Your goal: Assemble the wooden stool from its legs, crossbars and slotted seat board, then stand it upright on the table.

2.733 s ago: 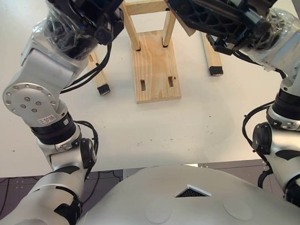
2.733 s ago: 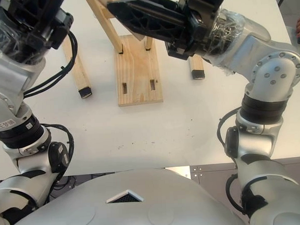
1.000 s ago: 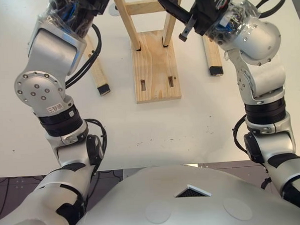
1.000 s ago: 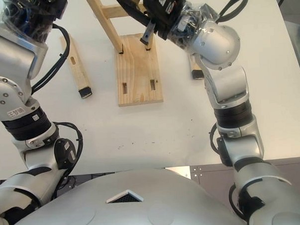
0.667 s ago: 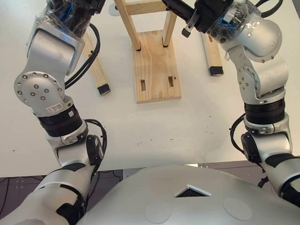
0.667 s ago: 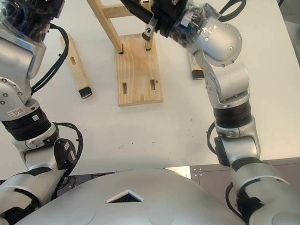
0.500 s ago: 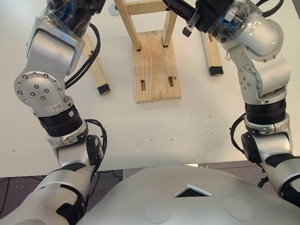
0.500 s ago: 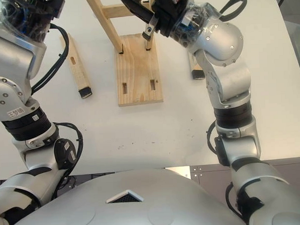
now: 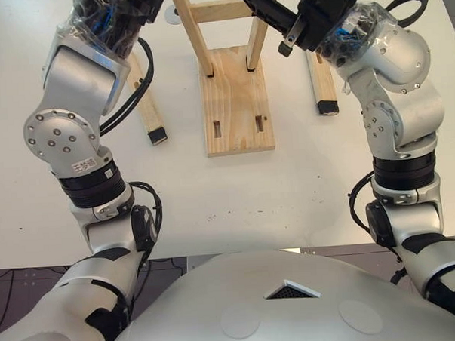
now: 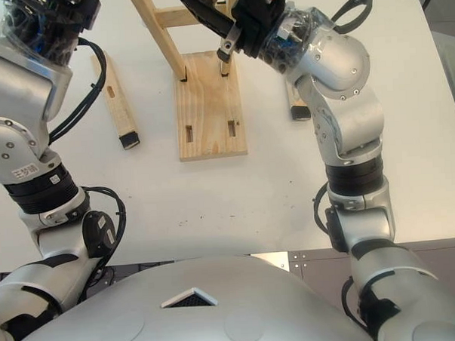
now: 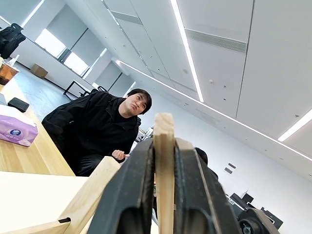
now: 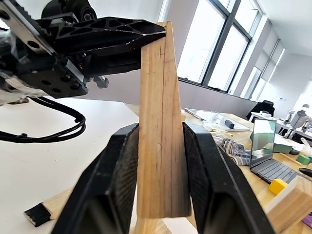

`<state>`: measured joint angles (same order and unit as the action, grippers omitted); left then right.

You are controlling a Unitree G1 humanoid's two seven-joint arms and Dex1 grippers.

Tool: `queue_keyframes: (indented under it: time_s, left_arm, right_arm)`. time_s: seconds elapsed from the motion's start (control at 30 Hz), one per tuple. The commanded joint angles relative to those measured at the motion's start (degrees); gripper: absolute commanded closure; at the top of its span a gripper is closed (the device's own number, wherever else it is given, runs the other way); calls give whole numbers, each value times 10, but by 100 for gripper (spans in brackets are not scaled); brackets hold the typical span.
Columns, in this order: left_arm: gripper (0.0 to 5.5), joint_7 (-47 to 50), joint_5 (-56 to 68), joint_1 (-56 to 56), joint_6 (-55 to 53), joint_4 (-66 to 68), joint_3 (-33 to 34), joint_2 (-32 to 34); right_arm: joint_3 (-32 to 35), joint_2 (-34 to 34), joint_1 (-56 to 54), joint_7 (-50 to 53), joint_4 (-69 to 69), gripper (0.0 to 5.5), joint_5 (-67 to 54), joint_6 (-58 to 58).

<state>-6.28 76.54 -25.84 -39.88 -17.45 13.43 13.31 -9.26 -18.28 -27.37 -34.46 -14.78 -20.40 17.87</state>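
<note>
My left fingers (image 11: 131, 195) and right fingers (image 12: 117, 175) both pinched one loose wooden piece; fitting it probably needed straight pressure.

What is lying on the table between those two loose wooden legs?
The slotted seat board lies flat between the left loose leg and the right loose leg, with strips of bare table on either side, as the left eye view shows.

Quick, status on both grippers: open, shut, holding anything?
Left gripper: shut on one end of a loose wooden piece.
Right gripper: shut on the other end of the same piece.
</note>
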Motion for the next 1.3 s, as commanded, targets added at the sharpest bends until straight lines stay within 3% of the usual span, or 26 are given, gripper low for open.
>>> queue_keyframes:
  time_s: [0.03,0.17,0.33,0.83,0.97,1.03,1.2,1.3]
  left_arm:
    - [452,-25,-9,8,-20,-22,-32,7]
    - [416,-12,-24,7,-11,-2,-27,2]
    - [490,-7,-31,-1,-4,12,-12,4]
    - [510,23,-58,-7,23,36,13,-4]
    - [423,11,-70,1,13,19,-1,-4]
    - [420,11,-76,2,14,22,0,-6]
    - [494,0,-69,6,0,18,-9,-9]
    - [508,3,-66,16,-6,13,-24,-19]
  right_arm:
    - [2,17,-1,-9,-17,422,-29,25]
    - [4,17,0,-9,-20,422,-29,30]
    - [7,18,-1,-8,-14,422,-23,27]
    - [-17,5,13,-19,15,422,70,-49]
    - [-17,8,16,-18,17,422,76,-50]
    - [-15,9,17,-19,17,422,78,-50]
    - [-13,11,16,-18,22,422,81,-53]
    - [-13,11,13,-16,25,422,87,-57]
